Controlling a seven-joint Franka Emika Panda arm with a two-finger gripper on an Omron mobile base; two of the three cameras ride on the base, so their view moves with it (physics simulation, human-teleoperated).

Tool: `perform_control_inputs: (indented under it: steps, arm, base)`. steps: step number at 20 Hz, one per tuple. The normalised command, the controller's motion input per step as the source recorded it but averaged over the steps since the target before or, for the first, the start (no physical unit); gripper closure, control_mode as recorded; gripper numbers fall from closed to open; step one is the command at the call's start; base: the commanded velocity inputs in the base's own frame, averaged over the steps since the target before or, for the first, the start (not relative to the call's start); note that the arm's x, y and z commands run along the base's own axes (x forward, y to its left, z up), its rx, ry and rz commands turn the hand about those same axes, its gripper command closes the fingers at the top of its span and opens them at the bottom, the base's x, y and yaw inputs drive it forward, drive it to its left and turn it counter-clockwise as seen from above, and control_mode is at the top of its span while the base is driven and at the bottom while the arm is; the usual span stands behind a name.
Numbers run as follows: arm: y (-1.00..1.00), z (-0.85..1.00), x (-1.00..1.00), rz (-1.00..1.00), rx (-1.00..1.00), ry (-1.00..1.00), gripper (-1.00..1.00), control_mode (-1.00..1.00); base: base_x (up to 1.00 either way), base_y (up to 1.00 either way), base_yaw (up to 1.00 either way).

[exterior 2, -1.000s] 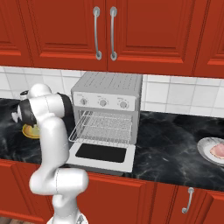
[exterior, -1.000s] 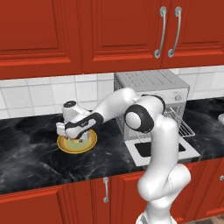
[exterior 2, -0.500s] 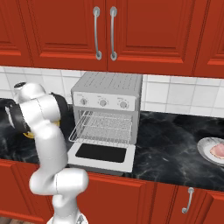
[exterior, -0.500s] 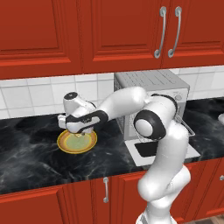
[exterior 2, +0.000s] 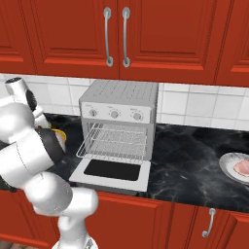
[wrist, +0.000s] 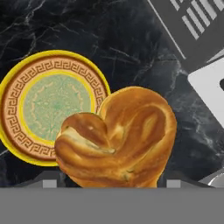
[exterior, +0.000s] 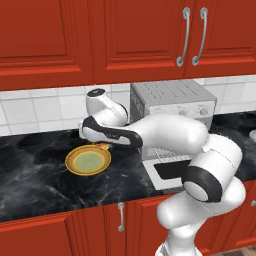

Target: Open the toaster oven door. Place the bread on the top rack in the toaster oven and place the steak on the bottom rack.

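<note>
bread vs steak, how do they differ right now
The bread is golden-brown and twisted; the steak is flat and pinkish-red. The bread is off its yellow-rimmed plate, close before the hand camera above the counter; the steak lies on a white plate right of the toaster oven. Neither is in the oven yet.

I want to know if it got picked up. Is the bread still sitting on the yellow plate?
Apart. In the hand view the bread is up in the gripper, and the yellow plate lies bare on the counter below.

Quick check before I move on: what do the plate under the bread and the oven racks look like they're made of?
The plate looks like glazed ceramic: glossy yellow rim, printed key-pattern band, green centre. The racks look like bare metal wire: thin silver grids. The bread is a shiny golden-brown baked twist.
</note>
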Motion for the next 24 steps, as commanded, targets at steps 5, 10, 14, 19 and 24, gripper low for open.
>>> perform_control_inputs:
  steps: [5,10,14,19,24]
  arm:
    - [-1.0,0.44,-0.59,-0.01,-0.01,0.12,1.0,-1.0]
    - [-1.0,0.26,-0.58,-0.01,0.01,0.04,1.0,-1.0]
    - [-1.0,0.07,-0.39,0.0,0.01,0.0,1.0,-1.0]
    - [-1.0,-0.06,0.05,0.01,0.0,0.1,1.0,-1.0]
    - [-0.97,-0.26,0.41,0.01,0.0,0.01,1.0,-1.0]
  base:
    - [0.0,0.0,0.0]
    - [0.0,0.0,0.0]
    - [0.0,0.0,0.0]
    - [0.0,0.0,0.0]
    - [0.0,0.0,0.0]
